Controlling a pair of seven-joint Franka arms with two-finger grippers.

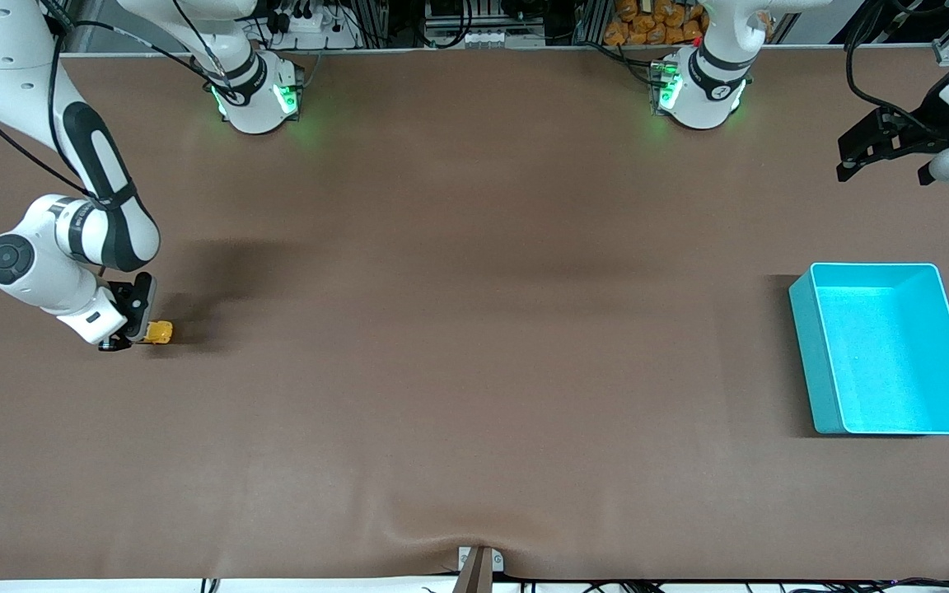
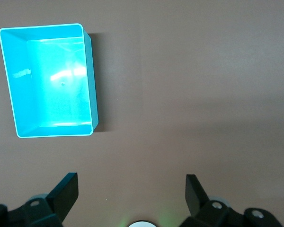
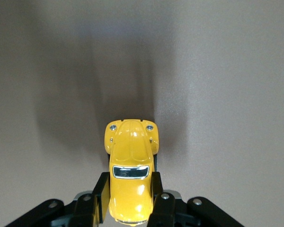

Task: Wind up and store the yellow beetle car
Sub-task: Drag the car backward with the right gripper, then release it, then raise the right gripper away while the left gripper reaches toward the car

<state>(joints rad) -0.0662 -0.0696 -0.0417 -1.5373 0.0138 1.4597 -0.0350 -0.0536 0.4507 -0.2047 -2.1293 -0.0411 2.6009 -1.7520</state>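
The yellow beetle car is at the right arm's end of the table, down at the brown surface. My right gripper is shut on it, its black fingers pressed against both sides of the rear body. The car's nose and headlights stick out past the fingertips. My left gripper waits up in the air at the left arm's end of the table, open, with nothing between its fingers. Whether the car's wheels touch the table I cannot tell.
A turquoise bin with nothing in it stands at the left arm's end of the table, nearer to the front camera than the spot under the left gripper. The brown mat spreads between the car and the bin.
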